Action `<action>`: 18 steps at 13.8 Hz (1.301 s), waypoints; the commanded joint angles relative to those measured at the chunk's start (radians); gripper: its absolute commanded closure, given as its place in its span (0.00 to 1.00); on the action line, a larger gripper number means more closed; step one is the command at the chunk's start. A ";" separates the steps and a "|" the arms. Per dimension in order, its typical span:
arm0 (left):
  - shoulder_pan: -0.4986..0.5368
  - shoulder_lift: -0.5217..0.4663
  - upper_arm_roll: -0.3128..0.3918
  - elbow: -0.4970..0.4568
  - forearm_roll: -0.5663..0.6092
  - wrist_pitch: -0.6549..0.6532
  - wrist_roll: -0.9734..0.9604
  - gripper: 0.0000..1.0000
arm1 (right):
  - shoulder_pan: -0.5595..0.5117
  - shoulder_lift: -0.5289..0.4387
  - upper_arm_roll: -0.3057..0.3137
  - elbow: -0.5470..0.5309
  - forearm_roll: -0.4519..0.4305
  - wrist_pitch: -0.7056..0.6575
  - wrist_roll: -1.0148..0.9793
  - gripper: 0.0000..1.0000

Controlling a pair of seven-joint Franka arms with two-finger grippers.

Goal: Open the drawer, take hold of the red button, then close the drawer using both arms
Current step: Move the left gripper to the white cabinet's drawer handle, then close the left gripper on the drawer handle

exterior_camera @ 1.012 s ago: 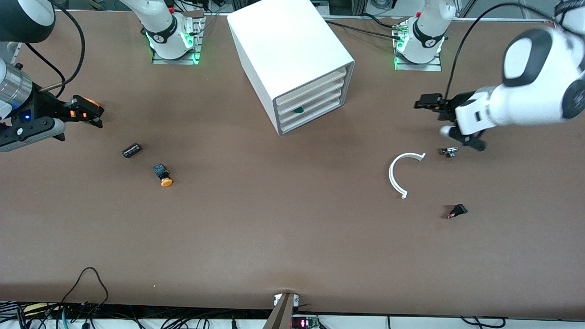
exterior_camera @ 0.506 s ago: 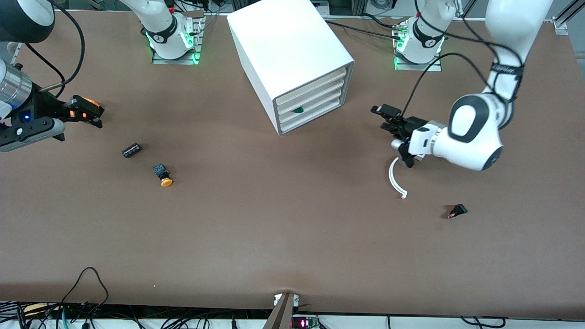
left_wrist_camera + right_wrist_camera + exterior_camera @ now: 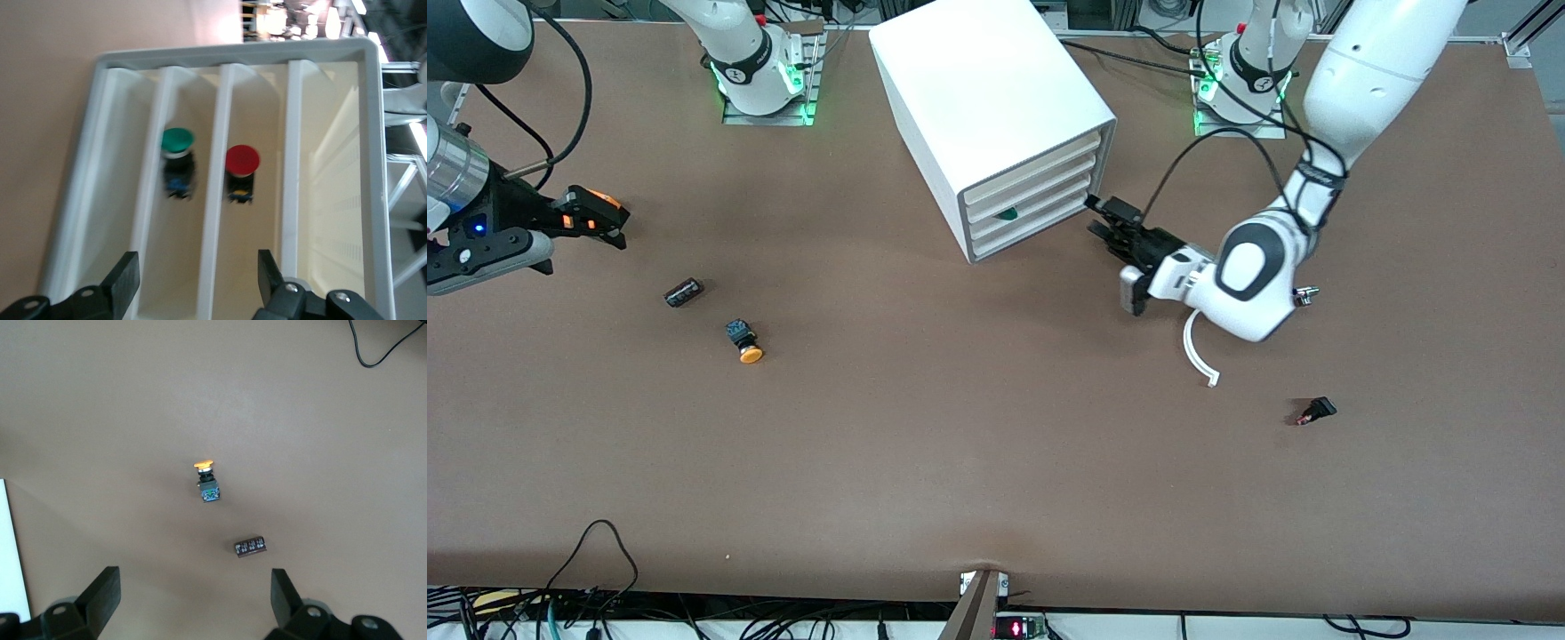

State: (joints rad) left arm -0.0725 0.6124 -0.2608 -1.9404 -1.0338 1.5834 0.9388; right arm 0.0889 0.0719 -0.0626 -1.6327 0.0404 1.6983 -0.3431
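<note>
The white cabinet [image 3: 987,80] stands between the two bases, with its four cream-fronted drawers [image 3: 1032,209] all pushed in. My left gripper [image 3: 1103,219] hangs open and empty just in front of the drawer fronts. In the left wrist view the open gripper [image 3: 197,267] faces the stack, and the red button [image 3: 241,162] shows inside one drawer [image 3: 250,227]. A green-capped button [image 3: 177,141] sits in the drawer beside it and also shows in the front view [image 3: 1008,213]. My right gripper [image 3: 596,213] waits open and empty at the right arm's end of the table, and shows open in its wrist view [image 3: 193,583].
An orange-yellow-capped button [image 3: 744,342] [image 3: 207,480] and a small black part [image 3: 683,292] [image 3: 250,547] lie near the right gripper. A white curved piece [image 3: 1196,351], a small metal part [image 3: 1303,295] and a black-and-red part [image 3: 1316,411] lie toward the left arm's end.
My left arm has swung from its end of the table across to the cabinet, bringing its open gripper up to the drawer fronts. The right arm has not moved.
</note>
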 commanded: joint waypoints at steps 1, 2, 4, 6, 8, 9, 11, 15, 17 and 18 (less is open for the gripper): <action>-0.027 0.018 -0.026 0.009 -0.063 -0.003 0.038 0.28 | -0.012 0.012 0.009 0.027 0.004 -0.008 0.010 0.00; -0.032 0.026 -0.038 0.009 -0.068 0.000 0.038 0.30 | -0.012 0.012 0.009 0.027 0.004 -0.008 0.010 0.00; -0.046 0.044 -0.064 0.008 -0.083 0.035 0.041 0.31 | -0.012 0.012 0.009 0.027 0.004 -0.008 0.010 0.00; -0.058 0.058 -0.080 0.008 -0.083 0.066 0.046 0.35 | -0.012 0.012 0.009 0.027 0.004 -0.008 0.010 0.00; -0.061 0.069 -0.081 0.008 -0.084 0.072 0.046 0.40 | -0.017 0.012 0.009 0.027 0.004 -0.008 0.010 0.00; -0.061 0.067 -0.083 -0.003 -0.084 0.072 0.046 0.44 | -0.018 0.012 0.009 0.027 0.004 -0.008 0.010 0.00; -0.067 0.069 -0.089 -0.015 -0.086 0.072 0.046 0.55 | -0.018 0.012 0.010 0.027 0.006 -0.008 0.010 0.00; -0.067 0.066 -0.089 -0.026 -0.086 0.066 0.040 0.79 | -0.018 0.012 0.009 0.027 0.006 -0.008 0.010 0.00; -0.066 0.063 -0.089 -0.026 -0.086 0.063 0.032 0.89 | -0.020 0.012 0.009 0.027 0.006 -0.006 0.012 0.00; -0.066 0.063 -0.089 -0.026 -0.089 0.063 0.032 0.93 | -0.020 0.012 0.009 0.027 0.006 -0.008 0.012 0.00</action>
State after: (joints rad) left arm -0.1372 0.6845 -0.3501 -1.9515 -1.0900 1.6474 0.9596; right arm 0.0819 0.0722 -0.0626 -1.6327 0.0404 1.6985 -0.3430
